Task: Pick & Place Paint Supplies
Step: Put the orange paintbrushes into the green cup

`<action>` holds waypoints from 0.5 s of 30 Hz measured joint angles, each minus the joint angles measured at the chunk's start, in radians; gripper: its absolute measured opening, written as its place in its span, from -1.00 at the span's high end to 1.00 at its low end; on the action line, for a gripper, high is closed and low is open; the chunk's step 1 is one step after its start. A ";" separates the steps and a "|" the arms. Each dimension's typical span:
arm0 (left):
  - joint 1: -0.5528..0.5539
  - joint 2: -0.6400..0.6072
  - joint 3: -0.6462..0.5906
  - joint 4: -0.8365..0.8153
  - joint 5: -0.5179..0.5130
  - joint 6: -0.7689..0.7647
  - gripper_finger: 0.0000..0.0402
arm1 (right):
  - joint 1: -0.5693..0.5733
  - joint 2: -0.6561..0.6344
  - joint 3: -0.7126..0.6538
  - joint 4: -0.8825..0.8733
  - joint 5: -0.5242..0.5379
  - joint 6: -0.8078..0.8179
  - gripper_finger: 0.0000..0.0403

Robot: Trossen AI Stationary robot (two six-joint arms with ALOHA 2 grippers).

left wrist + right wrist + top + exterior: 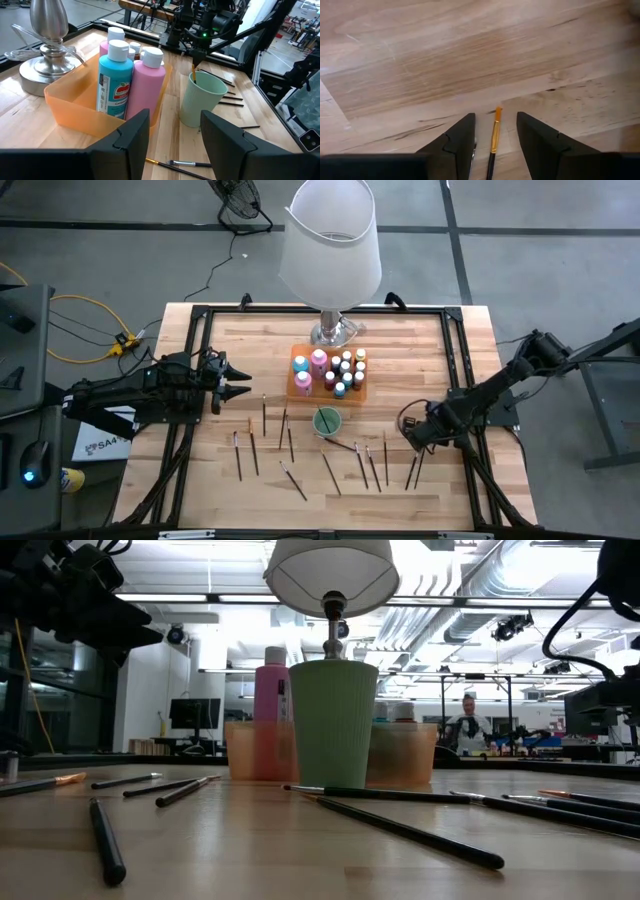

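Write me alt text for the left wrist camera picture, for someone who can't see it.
An orange tray on a wooden table holds a teal bottle and a pink bottle, with a light green cup containing one brush beside it. The left gripper hangs open in front of them. A silver lamp base stands behind the tray.

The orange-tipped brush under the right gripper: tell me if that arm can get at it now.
Probably yes. The right gripper hangs open above the brush, its fingers either side, with another brush close beside it.
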State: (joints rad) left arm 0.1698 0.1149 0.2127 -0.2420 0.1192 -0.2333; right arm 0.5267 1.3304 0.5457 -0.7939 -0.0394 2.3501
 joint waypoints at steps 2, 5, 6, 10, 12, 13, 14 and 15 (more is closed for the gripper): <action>0.000 0.000 0.000 0.000 0.000 0.000 0.14 | -0.007 0.000 0.000 -0.004 0.005 -0.013 0.35; 0.000 0.000 0.000 0.000 0.000 0.000 0.14 | -0.017 0.001 -0.001 -0.006 0.019 -0.028 0.47; 0.000 0.000 0.000 0.000 0.000 0.000 0.14 | -0.018 0.001 -0.001 -0.006 0.023 -0.032 0.51; 0.000 0.000 0.000 0.000 0.000 0.000 0.14 | -0.021 0.002 -0.001 -0.006 0.029 -0.050 0.71; 0.000 0.000 0.000 0.000 0.000 0.000 0.14 | -0.021 0.002 -0.001 -0.002 0.026 -0.059 0.78; 0.000 0.000 0.000 0.000 0.000 0.000 0.14 | -0.021 0.002 -0.002 0.002 0.021 -0.069 0.81; 0.000 0.000 0.000 0.000 0.000 0.000 0.14 | -0.021 0.002 -0.002 0.006 0.018 -0.074 0.84; 0.000 0.000 0.000 0.000 0.000 0.000 0.14 | -0.021 0.002 -0.003 0.008 0.016 -0.075 0.85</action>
State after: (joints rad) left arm 0.1699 0.1150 0.2127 -0.2420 0.1192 -0.2333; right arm 0.5053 1.3320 0.5430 -0.7857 -0.0236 2.2749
